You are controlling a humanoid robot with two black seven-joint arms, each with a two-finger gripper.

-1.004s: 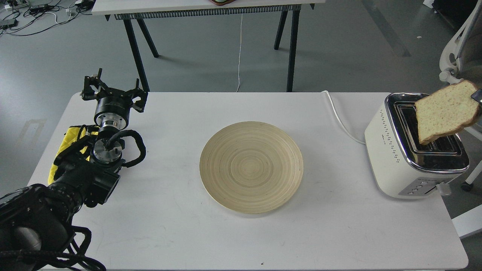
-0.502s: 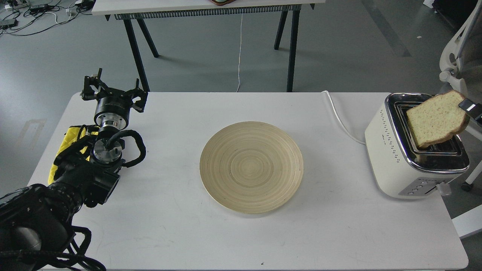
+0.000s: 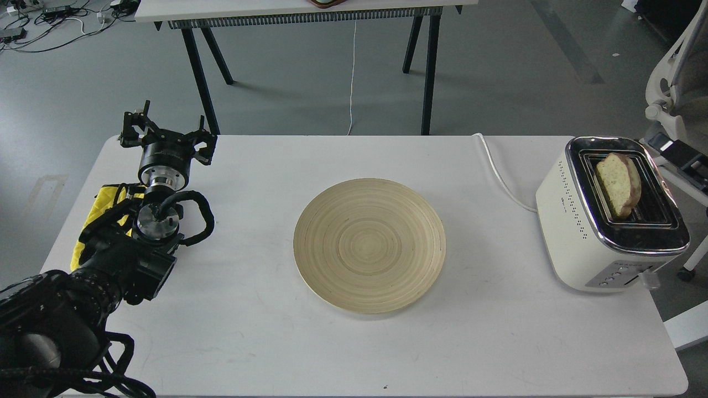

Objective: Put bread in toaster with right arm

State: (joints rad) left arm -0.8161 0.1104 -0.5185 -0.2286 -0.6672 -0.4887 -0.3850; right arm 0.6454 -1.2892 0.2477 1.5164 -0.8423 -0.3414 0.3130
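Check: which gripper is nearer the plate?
Left. The left gripper hangs over the table's far-left corner, apart from the plate. The right gripper isn't clearly in view.

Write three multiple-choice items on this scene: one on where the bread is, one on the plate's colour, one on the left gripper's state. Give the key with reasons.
1. Where is the bread?
A. On the plate
B. In a slot of the toaster
C. On the table

2. What colour is the plate?
A. Pale wood tan
B. Blue
C. Black

3. How is the left gripper?
A. Shut on the bread
B. Shut on the plate
C. Open, holding nothing

Key:
1 B, the slice stands in the slot with its top sticking out.
2 A, the plate shows tan rings of wood grain.
3 C, its fingers are spread apart over the table's far left corner with nothing between them.
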